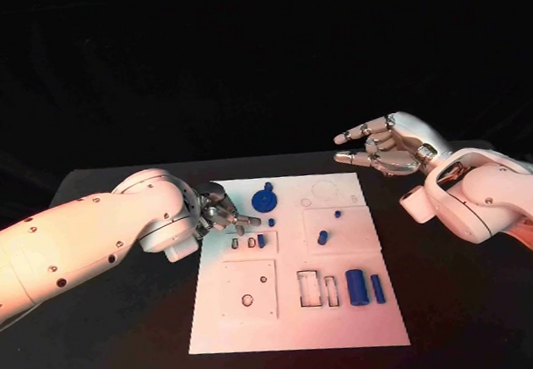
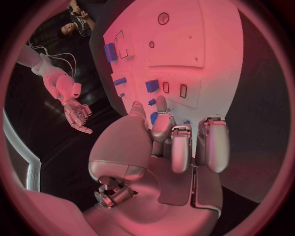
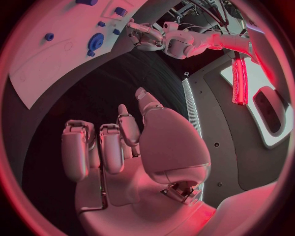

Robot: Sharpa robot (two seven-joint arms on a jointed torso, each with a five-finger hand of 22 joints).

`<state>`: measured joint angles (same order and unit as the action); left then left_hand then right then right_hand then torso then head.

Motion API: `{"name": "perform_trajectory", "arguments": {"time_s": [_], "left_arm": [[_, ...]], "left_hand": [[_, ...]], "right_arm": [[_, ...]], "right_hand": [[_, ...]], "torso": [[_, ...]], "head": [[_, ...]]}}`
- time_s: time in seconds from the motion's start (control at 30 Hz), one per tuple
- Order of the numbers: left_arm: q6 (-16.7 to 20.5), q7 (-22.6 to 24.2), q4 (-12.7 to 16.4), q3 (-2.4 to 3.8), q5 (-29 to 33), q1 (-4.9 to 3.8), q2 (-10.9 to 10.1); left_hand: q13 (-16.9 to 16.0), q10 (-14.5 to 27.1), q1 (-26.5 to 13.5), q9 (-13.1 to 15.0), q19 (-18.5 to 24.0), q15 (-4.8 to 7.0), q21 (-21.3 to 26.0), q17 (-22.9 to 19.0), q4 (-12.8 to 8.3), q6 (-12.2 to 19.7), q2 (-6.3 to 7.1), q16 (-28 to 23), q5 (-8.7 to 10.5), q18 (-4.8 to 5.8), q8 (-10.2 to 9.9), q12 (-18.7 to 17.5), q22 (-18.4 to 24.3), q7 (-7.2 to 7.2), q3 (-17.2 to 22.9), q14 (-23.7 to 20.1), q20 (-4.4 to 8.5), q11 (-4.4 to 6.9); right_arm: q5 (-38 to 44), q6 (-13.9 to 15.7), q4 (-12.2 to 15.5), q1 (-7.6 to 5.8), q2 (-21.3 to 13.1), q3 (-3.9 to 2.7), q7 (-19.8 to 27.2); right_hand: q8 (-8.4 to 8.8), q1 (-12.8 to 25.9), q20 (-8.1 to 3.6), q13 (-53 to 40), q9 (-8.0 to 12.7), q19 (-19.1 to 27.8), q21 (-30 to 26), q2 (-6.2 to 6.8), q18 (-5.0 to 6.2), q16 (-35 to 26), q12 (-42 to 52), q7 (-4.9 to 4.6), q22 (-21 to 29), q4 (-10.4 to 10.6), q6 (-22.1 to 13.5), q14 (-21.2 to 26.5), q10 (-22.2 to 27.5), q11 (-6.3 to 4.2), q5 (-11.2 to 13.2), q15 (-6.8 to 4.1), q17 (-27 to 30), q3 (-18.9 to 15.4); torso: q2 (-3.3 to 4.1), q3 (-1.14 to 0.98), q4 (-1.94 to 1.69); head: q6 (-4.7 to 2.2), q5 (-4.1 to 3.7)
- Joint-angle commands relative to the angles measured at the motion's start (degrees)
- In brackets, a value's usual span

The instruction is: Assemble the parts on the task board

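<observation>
Board [image 1: 297, 305] before you is a white plate with cut-out slots and small blue parts [image 1: 356, 287]; left hand [image 1: 219, 214] curled empty at its upper-left edge, right hand [image 1: 384, 147] curled empty at upper right.

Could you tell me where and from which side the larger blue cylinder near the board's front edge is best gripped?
Probably across its middle, from straight above. The larger blue cylinder lies flat on the task board, long axis running front to back, so fingers can close on its two long sides. A slimmer blue cylinder lies close on one side, leaving little clearance there.
</observation>
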<state>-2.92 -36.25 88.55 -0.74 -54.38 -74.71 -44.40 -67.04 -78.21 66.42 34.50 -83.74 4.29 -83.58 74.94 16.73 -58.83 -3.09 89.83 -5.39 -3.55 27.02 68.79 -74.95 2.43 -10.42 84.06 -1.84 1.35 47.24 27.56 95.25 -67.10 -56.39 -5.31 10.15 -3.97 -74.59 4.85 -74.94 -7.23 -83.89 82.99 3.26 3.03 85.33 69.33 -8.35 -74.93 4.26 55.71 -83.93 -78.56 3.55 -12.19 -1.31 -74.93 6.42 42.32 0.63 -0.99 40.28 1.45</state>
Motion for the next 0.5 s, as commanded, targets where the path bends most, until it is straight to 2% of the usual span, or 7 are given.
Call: {"name": "perform_trajectory", "arguments": {"time_s": [0.03,0.27,0.33,0.5], "left_arm": [[-2.4,-4.9,-0.9,-0.19,-2.5,-0.27,1.5],[-4.7,-6.5,-2.4,-0.66,-2.5,-0.47,4.3],[-5.5,-6.9,-2.7,-0.84,-2.5,-0.52,4.8],[-6.7,-7.5,-3.5,-1.12,-2.6,-0.65,5.7]], "left_hand": [[-0.2,-0.2,-0.4,0.4,-1.1,0.4,-0.4,15.1,0.0,0.5,-0.44,0.2,0.15,1.14,0.3,0.3,-3.4,0.05,-0.5,5.9,0.15,0.1],[-0.5,-0.4,-0.5,0.9,-1.3,0.39,-0.6,15.1,-0.1,0.7,-0.65,0.2,0.12,1.25,0.4,0.6,-3.9,0.06,-0.7,5.9,0.15,0.09],[-0.6,-0.4,-0.4,1.1,-1.4,0.39,-0.7,15.1,-0.2,0.8,-0.7,0.2,0.09,1.28,0.4,0.6,-4.0,0.06,-0.8,5.9,0.15,0.09],[-0.7,-0.4,0.0,1.5,-1.4,0.39,-0.8,15.1,-0.3,1.1,-0.77,0.2,0.04,1.31,0.5,0.7,-4.2,0.06,-0.9,5.9,0.14,0.08]], "right_arm": [[-1.5,-0.5,-0.2,-0.03,0.1,-0.03,0.2],[-1.4,-0.6,-0.6,-0.03,0.4,-0.03,-0.3],[-1.4,-0.6,-0.7,-0.03,0.4,-0.03,-0.3],[-1.4,-0.6,-0.7,-0.03,0.5,-0.03,-0.3]], "right_hand": [[-0.31,-0.2,0.03,-0.1,-0.1,0.2,-0.4,-0.28,-0.02,-0.3,-0.3,-0.04,-0.5,-0.3,0.4,-4.1,0.3,-0.23,-0.2,0.26,-6.3,0.1],[-0.31,-0.2,0.02,0.0,-0.1,0.3,-0.5,-0.28,0.02,-0.4,-0.4,-0.04,-0.3,-0.3,0.4,-4.0,0.3,-0.24,-0.3,0.25,-6.3,0.1],[-0.31,-0.2,0.02,0.0,-0.1,0.3,-0.5,-0.28,0.02,-0.4,-0.4,-0.04,-0.3,-0.3,0.4,-4.0,0.3,-0.24,-0.3,0.25,-6.3,0.1],[-0.31,-0.2,0.01,0.1,-0.1,0.3,-0.6,-0.29,0.05,-0.5,-0.5,-0.03,-0.1,-0.3,0.4,-4.0,0.4,-0.25,-0.4,0.24,-6.1,0.1]], "torso": [[-0.03,-0.07,0.02],[0.01,0.02,0.11],[0.04,0.0,0.0],[0.05,-0.01,-0.01]], "head": [[0.2,0.15],[0.36,0.34],[0.38,0.3],[0.47,0.39]]}}
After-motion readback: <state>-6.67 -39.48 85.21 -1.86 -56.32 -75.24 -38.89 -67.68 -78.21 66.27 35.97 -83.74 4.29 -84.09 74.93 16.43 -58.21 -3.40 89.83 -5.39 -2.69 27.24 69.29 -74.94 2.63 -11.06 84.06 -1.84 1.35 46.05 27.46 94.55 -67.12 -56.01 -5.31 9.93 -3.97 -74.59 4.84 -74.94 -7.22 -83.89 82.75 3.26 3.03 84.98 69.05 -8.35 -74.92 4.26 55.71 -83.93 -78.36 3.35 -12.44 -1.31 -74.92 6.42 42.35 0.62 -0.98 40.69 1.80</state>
